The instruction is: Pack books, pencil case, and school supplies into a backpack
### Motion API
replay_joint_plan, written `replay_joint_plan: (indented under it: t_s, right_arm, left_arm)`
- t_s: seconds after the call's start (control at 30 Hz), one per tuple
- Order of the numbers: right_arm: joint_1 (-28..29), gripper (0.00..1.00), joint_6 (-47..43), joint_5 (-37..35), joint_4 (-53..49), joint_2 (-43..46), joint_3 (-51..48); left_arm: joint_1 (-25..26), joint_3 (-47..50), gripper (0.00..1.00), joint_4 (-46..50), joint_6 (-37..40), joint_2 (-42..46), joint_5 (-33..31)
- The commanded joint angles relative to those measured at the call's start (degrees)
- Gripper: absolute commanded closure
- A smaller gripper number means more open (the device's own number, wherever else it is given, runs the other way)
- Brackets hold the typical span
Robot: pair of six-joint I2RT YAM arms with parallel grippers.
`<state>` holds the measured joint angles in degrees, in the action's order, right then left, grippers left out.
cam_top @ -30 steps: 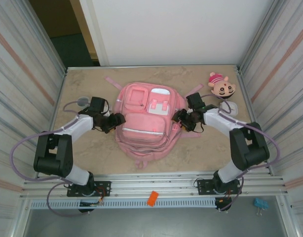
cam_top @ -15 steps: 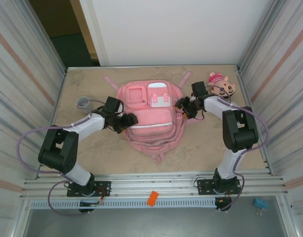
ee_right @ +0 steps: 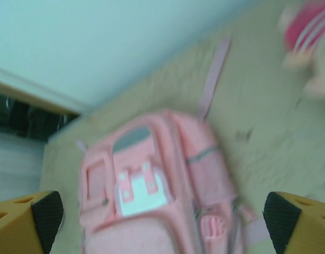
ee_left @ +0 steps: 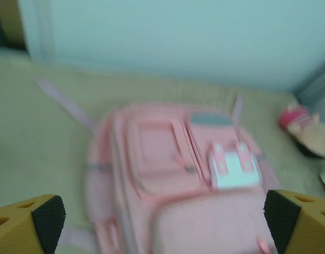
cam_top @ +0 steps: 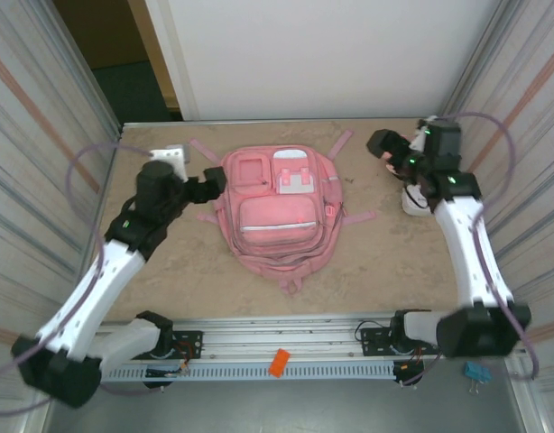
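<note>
Top external view: the backpack point(cam_top: 275, 212) lies flat in the middle of the table point(cam_top: 169, 262), front pockets point(cam_top: 281, 176) facing up and its top towards the near edge. Two straps point(cam_top: 340, 142) trail out on the table behind it. It is pink fabric and looks soft and floppy, so it would probably sag and fold if lifted by one point, and a loose pinch of the smooth cloth could slip. A strap, the top edge or a zip seam looks like the surest hold, with the second arm steadying the body. The zips appear closed, though the wrist views are too blurred to be sure.

The left gripper point(cam_top: 209, 183) hovers just beside the backpack's far left corner, its jaws spread wide and holding nothing. The right gripper point(cam_top: 385, 144) hangs apart from the bag near the far right corner, likewise spread and empty, with a doll head point(ee_left: 305, 129) close by.
</note>
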<state>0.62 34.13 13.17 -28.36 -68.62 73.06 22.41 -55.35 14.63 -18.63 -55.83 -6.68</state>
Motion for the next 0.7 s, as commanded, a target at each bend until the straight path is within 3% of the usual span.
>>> replay_joint_plan:
  t_s: [0.0, 0.13, 0.27, 0.37, 0.5, 0.6, 0.67]
  right_arm:
    - [-2.0, 0.01, -13.7, -7.5, 3.8, 5.6, -10.3]
    - [-2.4, 0.01, -24.7, -11.4, 18.3, 12.3, -27.1]
    - [-3.7, 0.01, -26.9, -13.4, 27.7, 14.7, -38.3]
    - [-6.5, 0.01, -26.3, -10.3, 33.8, 12.2, -43.6]
    - [-7.6, 0.01, -26.3, -8.3, 53.1, 3.6, -52.1]
    - [-7.6, 0.01, -25.9, -6.3, 67.7, -5.0, -54.9]
    - [-7.2, 0.01, -27.4, -4.6, 74.0, -9.5, -54.0]
  left_arm:
    - [-0.8, 12.4, 0.01, -8.8, 15.5, 4.8, -14.9]
    - [-1.8, 26.8, 0.01, -20.9, 21.1, 7.7, -17.1]
    - [-4.5, 35.6, 0.01, -33.4, 22.2, 4.5, -16.3]
    - [-8.5, 40.0, 0.01, -47.2, 23.4, -1.8, -12.9]
    - [-13.2, 41.5, 0.01, -67.1, 26.1, -17.8, -5.4]
    - [-13.5, 39.2, 0.01, -71.8, 28.2, -27.1, -4.1]
    - [-17.3, 40.9, 0.01, -78.4, 24.2, -31.2, -1.6]
